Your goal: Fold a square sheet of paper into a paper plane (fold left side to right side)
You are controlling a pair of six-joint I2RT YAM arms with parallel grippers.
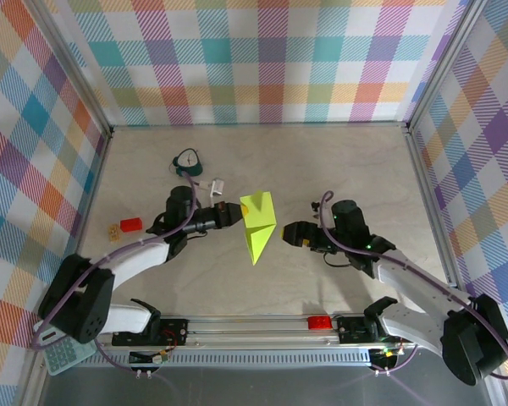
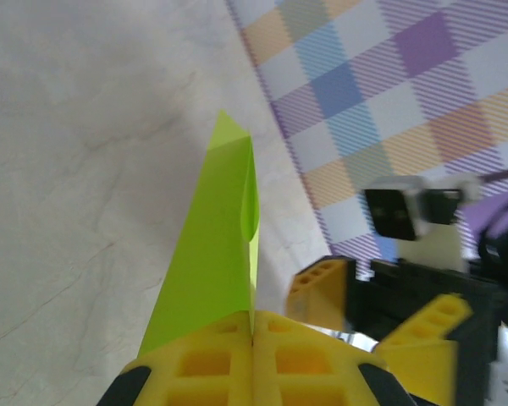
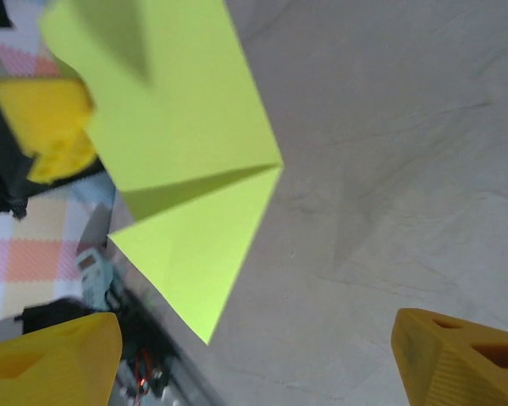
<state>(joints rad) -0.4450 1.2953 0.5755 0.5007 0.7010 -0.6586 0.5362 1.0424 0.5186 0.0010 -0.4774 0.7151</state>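
paper plane (only part-folded, pointy tip toward the arm bases) is held up approx mid table — left gripper clamped tight on its left edge. Right gripper gapes wide w/ nothing in it, just beside the paper, not touching.

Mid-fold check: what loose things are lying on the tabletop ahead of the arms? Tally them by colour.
1 small teal clock
1 small red block
1 small tan piece, too small to identify
Total: 3
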